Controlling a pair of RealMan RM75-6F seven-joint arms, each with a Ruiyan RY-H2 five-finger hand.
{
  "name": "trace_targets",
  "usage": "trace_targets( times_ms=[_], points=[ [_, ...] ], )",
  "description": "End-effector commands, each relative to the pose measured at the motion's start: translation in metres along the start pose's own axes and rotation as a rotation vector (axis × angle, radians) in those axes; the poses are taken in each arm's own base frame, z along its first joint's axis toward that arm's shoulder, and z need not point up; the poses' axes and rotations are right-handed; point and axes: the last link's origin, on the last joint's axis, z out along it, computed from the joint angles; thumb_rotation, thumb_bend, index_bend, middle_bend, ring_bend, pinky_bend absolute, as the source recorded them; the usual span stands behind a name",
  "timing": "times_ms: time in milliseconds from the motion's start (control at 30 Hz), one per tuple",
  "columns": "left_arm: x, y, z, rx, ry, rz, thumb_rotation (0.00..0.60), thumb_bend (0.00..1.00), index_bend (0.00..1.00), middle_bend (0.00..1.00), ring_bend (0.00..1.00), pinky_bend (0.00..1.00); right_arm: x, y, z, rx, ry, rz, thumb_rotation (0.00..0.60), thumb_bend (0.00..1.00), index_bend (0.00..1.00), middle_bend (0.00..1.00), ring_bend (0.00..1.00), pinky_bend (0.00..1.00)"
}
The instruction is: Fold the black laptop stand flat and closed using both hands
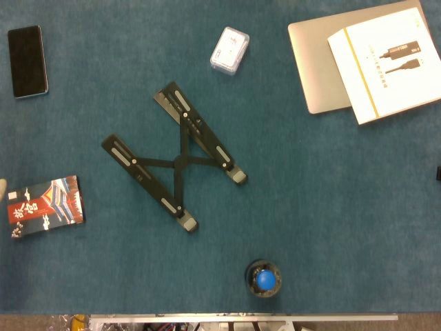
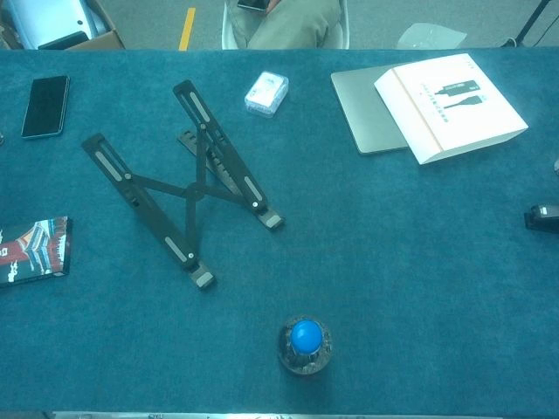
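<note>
Laptop stand (image 1: 180, 160) unfolded, untouched on the table (image 1: 310, 207).
Rails run from far-left down to near-right; neither hand visible, state unknown.

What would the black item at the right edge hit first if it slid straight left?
Only part of the black item shows, so its aim is a guess. Heading left it crosses bare table, then probably meets the stand at a foot.

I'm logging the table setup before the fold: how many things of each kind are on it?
Laptop stand: 1
Phone: 1
Laptop: 1
White box: 1
Clear case: 1
Booklet: 1
Blue-capped bottle: 1
Black item at right edge: 1
Total: 8
</note>
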Motion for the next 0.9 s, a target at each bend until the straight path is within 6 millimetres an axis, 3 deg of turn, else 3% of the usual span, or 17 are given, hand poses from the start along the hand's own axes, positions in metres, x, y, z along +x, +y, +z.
trace_targets(
  times_ms=[33, 300, 500, 900],
  points=[
    [-0.002, -0.001, 0.002, 0.014, -0.001, 0.001, 0.6, 0.25, 0.1, 0.08, 0.0, 0.05, 0.0, 0.0, 0.0, 0.0, 0.0, 0.0, 0.6, 0.21, 0.13, 0.2, 0.09, 0.09],
    [-0.004, 0.001, 0.003, -0.007, -0.028, -0.027, 0.6, 0.25, 0.1, 0.08, 0.0, 0.05, 0.002, -0.002, 0.0, 0.013, 0.001, 0.011, 0.6, 0.21, 0.13, 0.2, 0.09, 0.09],
    [-0.008, 0.006, 0.017, -0.075, -0.081, -0.019, 0.6, 0.25, 0.1, 0.08, 0.0, 0.05, 0.001, -0.006, 0.002, 0.028, 0.0, 0.013, 0.6, 0.21, 0.13, 0.2, 0.09, 0.09],
    [-0.015, 0.038, 0.053, -0.194, -0.369, -0.273, 0.6, 0.25, 0.1, 0.08, 0.0, 0.05, -0.006, -0.012, 0.014, 0.064, -0.016, 0.024, 0.6, 0.21, 0.13, 0.2, 0.09, 0.09]
  ],
)
